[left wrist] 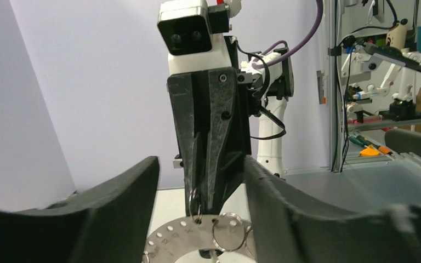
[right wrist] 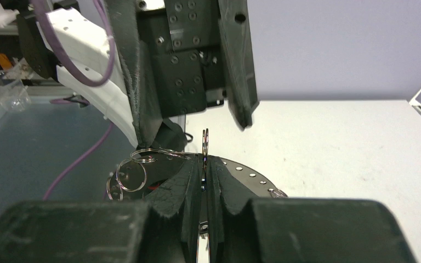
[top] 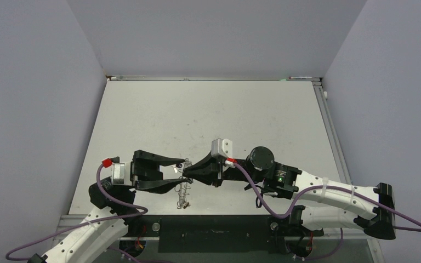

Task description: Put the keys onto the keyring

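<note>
Right gripper [right wrist: 204,164] is pinching a wire loop [right wrist: 205,139] on the keyring [right wrist: 246,174]. Left gripper [left wrist: 200,164] gapes wide around those tips

Left gripper [top: 181,172] and right gripper [top: 191,174] crowd the keyring [left wrist: 171,235]; the far table [top: 208,115] lies open.

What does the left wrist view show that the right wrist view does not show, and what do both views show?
Only the left wrist view: the white camera mounted on the right arm, and a cluttered bench behind it. Only the right wrist view: a clear plastic cup at the far left. Both: the keyring, the right gripper shut on a small wire loop at its rim, and the left gripper open on either side.
</note>
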